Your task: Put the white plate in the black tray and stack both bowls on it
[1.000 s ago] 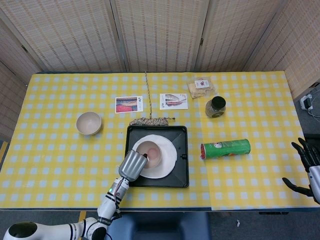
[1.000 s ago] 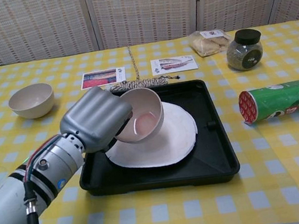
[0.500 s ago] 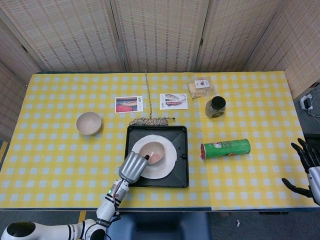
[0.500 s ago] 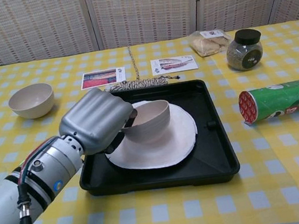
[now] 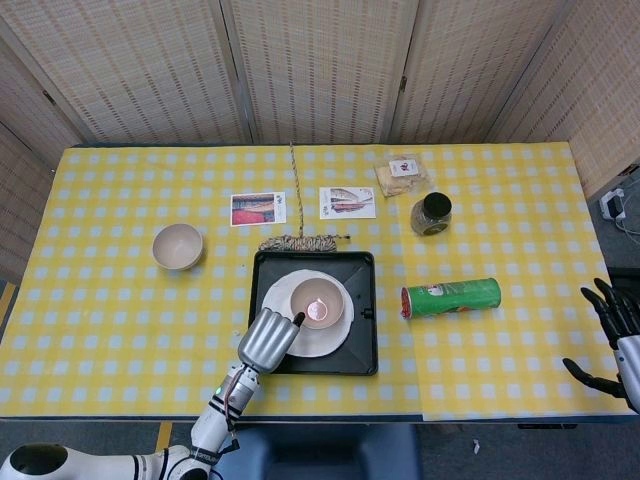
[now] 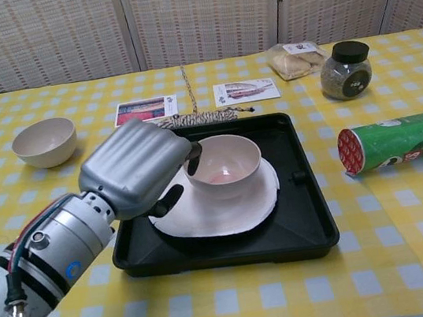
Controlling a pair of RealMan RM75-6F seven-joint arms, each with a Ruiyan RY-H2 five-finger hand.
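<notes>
The black tray sits at the table's centre front with the white plate lying in it. One cream bowl stands upright on the plate. My left hand hovers at the bowl's near-left side; one fingertip touches its rim and the thumb hangs apart below. The second cream bowl stands on the cloth to the far left of the tray. My right hand is at the table's right edge, fingers spread and empty, and shows only in the head view.
A green chip can lies on its side right of the tray. A dark jar and a snack bag stand behind it. A coil of rope and two picture cards lie just beyond the tray.
The left hand tipped the bowl from tilted to upright and set it down on the plate, then loosened its hold and drew back slightly. The right hand stayed put.
</notes>
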